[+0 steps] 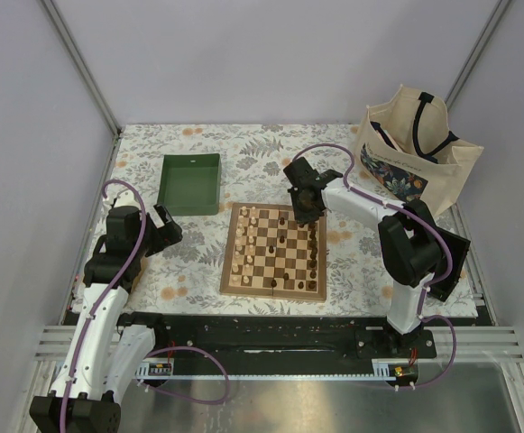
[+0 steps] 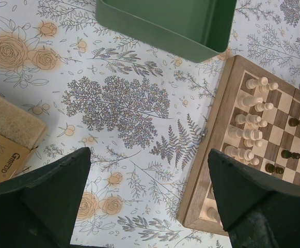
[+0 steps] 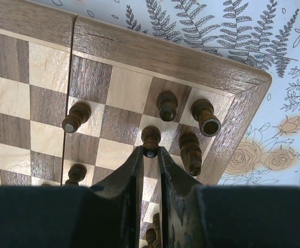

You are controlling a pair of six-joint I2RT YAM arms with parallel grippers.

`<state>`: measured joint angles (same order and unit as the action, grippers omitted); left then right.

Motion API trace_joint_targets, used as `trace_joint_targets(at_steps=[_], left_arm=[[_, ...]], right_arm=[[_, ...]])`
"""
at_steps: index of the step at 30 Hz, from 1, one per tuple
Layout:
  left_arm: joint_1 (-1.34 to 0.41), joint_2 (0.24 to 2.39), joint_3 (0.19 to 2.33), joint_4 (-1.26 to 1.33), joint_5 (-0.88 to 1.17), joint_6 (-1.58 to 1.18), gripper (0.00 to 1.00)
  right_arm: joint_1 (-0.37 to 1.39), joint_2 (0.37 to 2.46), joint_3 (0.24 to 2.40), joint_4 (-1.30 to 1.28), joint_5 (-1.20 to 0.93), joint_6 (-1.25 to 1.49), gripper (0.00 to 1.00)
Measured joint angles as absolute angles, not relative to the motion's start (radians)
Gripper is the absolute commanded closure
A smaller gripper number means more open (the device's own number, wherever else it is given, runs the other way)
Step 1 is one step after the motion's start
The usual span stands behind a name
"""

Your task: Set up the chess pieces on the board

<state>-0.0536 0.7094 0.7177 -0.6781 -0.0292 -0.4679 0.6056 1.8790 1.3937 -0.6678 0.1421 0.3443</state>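
The board (image 1: 228, 262) lies mid-table. Cream chess pieces (image 1: 248, 236) line its left side and dark ones (image 1: 313, 257) its right. My right gripper (image 3: 151, 151) is over the board's far right corner (image 1: 307, 213). Its fingers are shut on the head of a dark pawn (image 3: 151, 138), which stands on a light square. Beside it are another dark pawn (image 3: 167, 105), a rook (image 3: 205, 116) and a knight (image 3: 191, 150). My left gripper (image 2: 148, 155) is open and empty over the tablecloth left of the board (image 2: 217, 134), where the top view also shows it (image 1: 173, 230).
An empty green tray (image 1: 190, 183) sits beyond the board's left corner and also shows in the left wrist view (image 2: 165, 26). A cream tote bag (image 1: 415, 149) stands at the far right. A sponge on a cardboard box (image 2: 5, 139) lies left of my left gripper.
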Motion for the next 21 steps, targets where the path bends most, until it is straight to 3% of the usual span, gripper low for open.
trace_joint_targets(at_steps=[21], left_arm=[[-0.054,0.709,0.718,-0.678,-0.029,-0.468,0.01]], right_arm=[[0.602,1.878,1.393,-0.667,0.142,0.344,0.75]])
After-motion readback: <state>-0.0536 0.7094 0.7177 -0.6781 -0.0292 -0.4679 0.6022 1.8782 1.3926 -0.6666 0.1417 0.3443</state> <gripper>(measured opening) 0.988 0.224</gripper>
